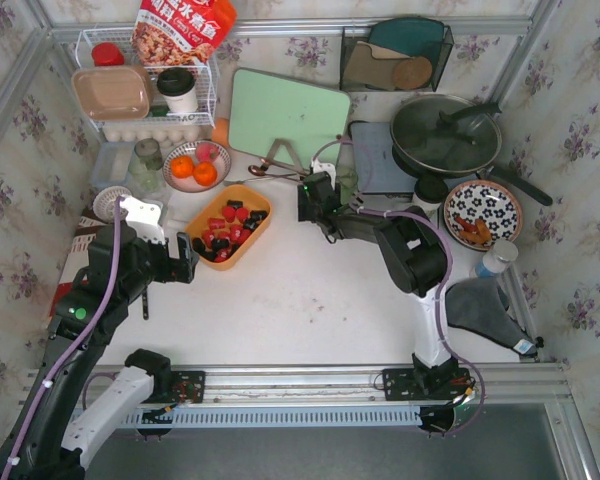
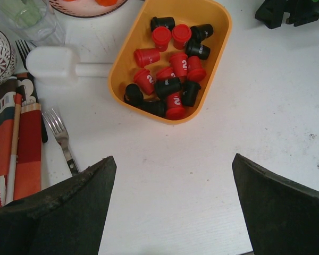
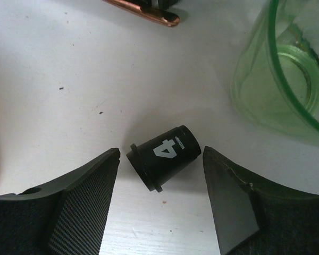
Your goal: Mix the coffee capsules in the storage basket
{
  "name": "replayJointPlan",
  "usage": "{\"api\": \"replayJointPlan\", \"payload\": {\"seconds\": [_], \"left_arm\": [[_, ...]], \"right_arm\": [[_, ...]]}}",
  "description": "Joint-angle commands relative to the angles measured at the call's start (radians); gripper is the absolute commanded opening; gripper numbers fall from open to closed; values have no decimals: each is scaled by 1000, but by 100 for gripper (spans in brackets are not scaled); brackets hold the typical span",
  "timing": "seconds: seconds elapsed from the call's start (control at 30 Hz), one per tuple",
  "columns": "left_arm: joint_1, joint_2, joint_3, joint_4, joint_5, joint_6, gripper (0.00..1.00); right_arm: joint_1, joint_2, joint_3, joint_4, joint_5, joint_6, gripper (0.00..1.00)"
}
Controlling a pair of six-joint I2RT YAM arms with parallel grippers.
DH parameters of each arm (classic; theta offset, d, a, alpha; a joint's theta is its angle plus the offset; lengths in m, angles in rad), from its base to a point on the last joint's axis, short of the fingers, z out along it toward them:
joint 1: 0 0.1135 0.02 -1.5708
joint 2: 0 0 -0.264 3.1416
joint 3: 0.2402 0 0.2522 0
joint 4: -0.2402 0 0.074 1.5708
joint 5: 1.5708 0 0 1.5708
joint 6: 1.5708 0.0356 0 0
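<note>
The basket sits in the upper middle of the left wrist view, flat on the table. The capsules are heaped along its middle, red and black tumbled together, some on their sides and some upright (a few reds show a white 2). In the top view the basket lies left of centre.

One black capsule is outside it, on its side on bare table in the lower middle of the right wrist view, with a white 4 facing up. The right gripper straddles it, one finger at each side and a sliver of table showing on both. It is partly open and holds nothing. That stance reads as lined up to close across the capsule's body, presumably to carry it to the basket. A green jar stands near at the upper right, so the approach likely has to stay narrow.

The left gripper hangs wide open and empty over bare table, below the basket in its own view. It is probably parked out of the way, with the basket in sight.
</note>
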Motion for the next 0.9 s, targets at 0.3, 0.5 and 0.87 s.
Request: {"api": "replayJointPlan", "payload": {"seconds": [0.3,0.5,0.87], "left_arm": [[3,2,-1,38,7,-1,92],[3,3,-1,41,6,-1,93],[6,10,-1,40,14,-3,93]], "right_arm": [[-62,52,79,-27,-32,-80,72],[-62,56,69,-34,-55,-89,66],[-63,-20,-12,5,-75,-15,46]]}}
